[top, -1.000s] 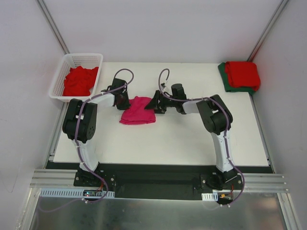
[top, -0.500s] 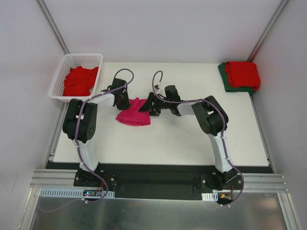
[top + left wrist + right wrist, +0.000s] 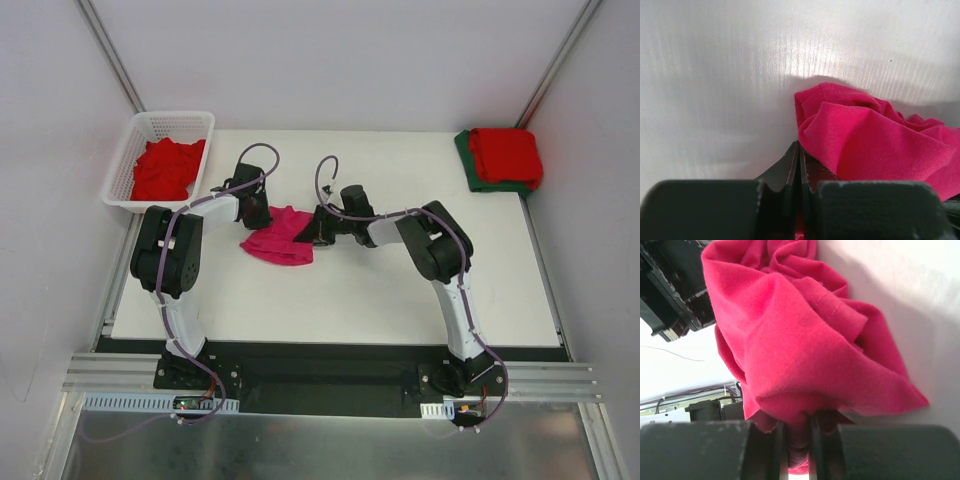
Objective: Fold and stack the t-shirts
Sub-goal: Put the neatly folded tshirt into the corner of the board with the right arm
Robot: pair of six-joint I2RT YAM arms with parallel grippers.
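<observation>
R gripper (image 3: 799, 425): jaws nearly shut, pinching a thick fold of the magenta-pink t-shirt (image 3: 790, 340). The rest of the cloth bunches up ahead of its fingers.

L gripper (image 3: 799, 150): jaws fully together. A sliver of pink shows down at the finger roots, so it looks clamped on a thin edge, w/ the shirt's bulk draped just to its right.

From above, the shirt is a crumpled heap directly btwn the two grippers, touching both, on the white table (image 3: 400, 290).

Step in hand, my read: get two holds on the shirt so it can be spread flat before folding. No fold made on this one yet.

To do it well:
- Draw the grippers apart sideways, slow + even, cloth kept low to the table so it opens rather than swings.
- R has a multi-layer wad, prob not a clean hem or corner, so it may drag a lump. If it won't open, release & re-pick at a seam.
- L's hold is thin; watch for slip under tension.

Elsewhere:
- Red t-shirts (image 3: 165, 168) lie in the white lattice basket (image 3: 172, 117), well off L gripper's outer side.
- A folded red t-shirt (image 3: 507, 153) on a dark green t-shirt (image 3: 465, 160) lies well off R gripper's outer side, at the far table corner. Likely the stack this shirt joins.
</observation>
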